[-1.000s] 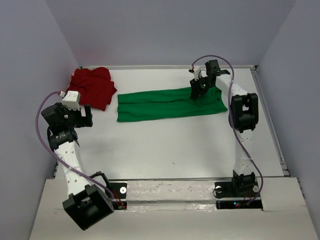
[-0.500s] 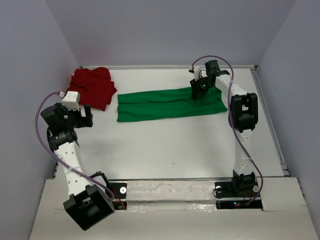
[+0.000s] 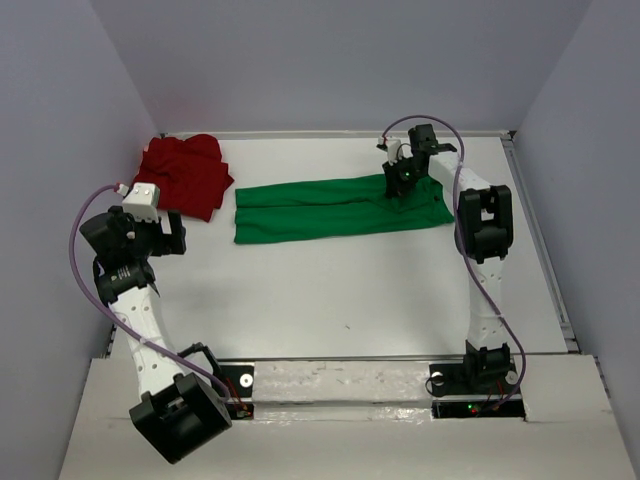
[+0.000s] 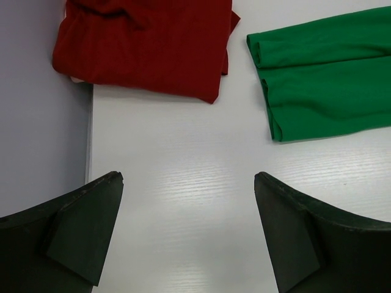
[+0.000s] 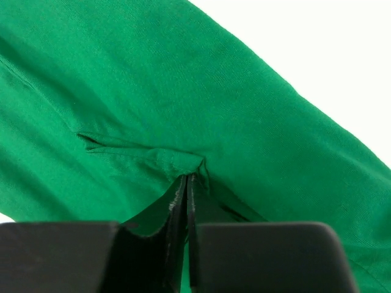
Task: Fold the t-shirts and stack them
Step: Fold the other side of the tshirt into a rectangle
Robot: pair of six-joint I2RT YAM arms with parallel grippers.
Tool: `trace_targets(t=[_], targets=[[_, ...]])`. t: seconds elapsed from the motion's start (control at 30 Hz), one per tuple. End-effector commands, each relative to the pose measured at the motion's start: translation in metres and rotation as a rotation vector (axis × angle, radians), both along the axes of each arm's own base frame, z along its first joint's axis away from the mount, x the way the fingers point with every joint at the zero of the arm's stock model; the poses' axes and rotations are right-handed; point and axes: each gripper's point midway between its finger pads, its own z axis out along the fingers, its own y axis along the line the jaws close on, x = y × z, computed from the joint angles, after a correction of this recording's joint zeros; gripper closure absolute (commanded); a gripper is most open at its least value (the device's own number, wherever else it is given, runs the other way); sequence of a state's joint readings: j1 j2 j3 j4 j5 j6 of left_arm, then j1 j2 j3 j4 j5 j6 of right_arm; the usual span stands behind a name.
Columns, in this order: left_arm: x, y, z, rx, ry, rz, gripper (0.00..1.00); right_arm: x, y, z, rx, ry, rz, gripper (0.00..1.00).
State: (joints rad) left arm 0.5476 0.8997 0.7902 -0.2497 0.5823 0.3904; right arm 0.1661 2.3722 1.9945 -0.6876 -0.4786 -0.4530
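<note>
The right pincer (image 5: 187,182) is closed on the green t-shirt (image 3: 320,208): in the right wrist view its two dark fingers (image 5: 175,210) stand almost together, and a small ridge of the green cloth is pinched at their tips, with short wrinkles running out to the left from that place. The left pincer (image 4: 188,178) is opened fully and holds nothing; it hangs over a bare part of the tabletop (image 3: 340,290) at the left side, a little nearer than the shirts. The white tabletop carries both shirts in its far half. The green t-shirt is the longer shape, folded to a band that runs from left to right, and the right pincer grips it at the right part, near the middle of the band's width. The red t-shirt (image 3: 185,175) lies in the far left corner as a loose, folded heap against the left wall (image 4: 36,152). The two shirts are just beside each other, with a narrow strip of tabletop between them.
</note>
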Motion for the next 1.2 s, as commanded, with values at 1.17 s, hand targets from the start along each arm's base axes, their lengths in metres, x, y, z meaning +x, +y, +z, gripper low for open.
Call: trace_targets(t=[1.17], targets=[[0.005,-0.007,0.015,-0.024,-0.058,-0.052,0.01,-0.045,0.018,0.059,0.067,0.010,0.117,1.00]])
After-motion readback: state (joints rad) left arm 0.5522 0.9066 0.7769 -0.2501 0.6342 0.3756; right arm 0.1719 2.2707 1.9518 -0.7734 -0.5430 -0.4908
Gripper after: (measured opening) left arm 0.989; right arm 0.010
